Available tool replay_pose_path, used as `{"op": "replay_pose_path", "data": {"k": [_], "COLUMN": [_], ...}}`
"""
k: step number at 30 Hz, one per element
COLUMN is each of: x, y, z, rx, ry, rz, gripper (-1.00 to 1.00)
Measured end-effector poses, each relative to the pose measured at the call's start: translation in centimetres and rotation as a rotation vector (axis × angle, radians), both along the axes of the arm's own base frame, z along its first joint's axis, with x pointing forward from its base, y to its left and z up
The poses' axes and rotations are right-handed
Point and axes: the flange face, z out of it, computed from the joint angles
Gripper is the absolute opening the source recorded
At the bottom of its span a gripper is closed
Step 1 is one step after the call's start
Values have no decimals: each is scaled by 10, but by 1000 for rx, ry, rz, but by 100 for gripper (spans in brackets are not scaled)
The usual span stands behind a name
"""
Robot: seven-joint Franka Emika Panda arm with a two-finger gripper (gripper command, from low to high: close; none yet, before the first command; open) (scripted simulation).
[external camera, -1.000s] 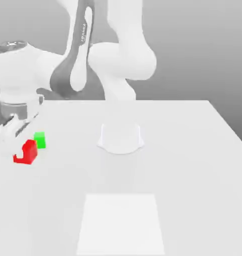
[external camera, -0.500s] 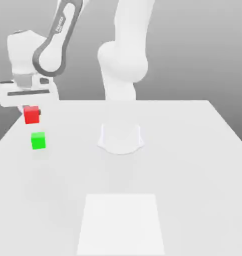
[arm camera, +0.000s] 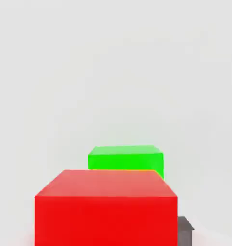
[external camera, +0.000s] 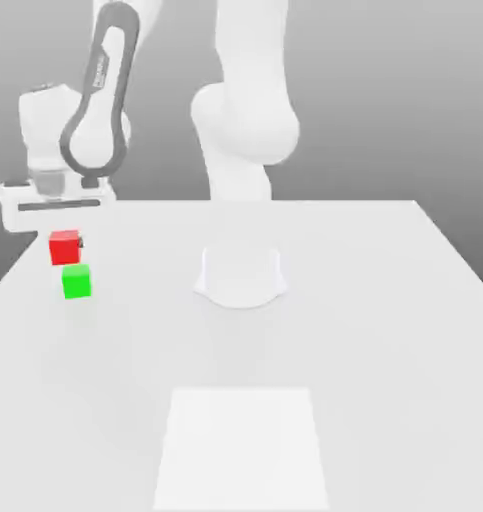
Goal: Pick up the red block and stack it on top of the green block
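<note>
Two cubes are seen near the desk's (external camera: 385, 300) edge at the exterior view's left. The red block (external camera: 64, 247) is clamped between the fingers of the gripper (external camera: 65, 243), jaws closed tight on its sides, and is carried clear of the desktop. The green block (external camera: 76, 282) is seated on the desk directly beneath, with a thin gap left between the two; no contact is visible. In the hand view the red block (arm camera: 106, 207) is seen close up, with the green block (arm camera: 126, 158) beyond it and one dark fingertip (arm camera: 185, 229) beside the red face.
</note>
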Motion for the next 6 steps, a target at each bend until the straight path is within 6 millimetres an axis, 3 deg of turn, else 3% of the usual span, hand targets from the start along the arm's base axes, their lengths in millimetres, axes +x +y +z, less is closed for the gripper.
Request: {"op": "replay_pose_path", "data": {"k": [5, 6], "x": [0, -1], "y": [2, 3], "z": [-15, -18], "rx": [4, 4], "ry": [10, 12], "rz": [5, 6], "gripper": [-100, 100]}}
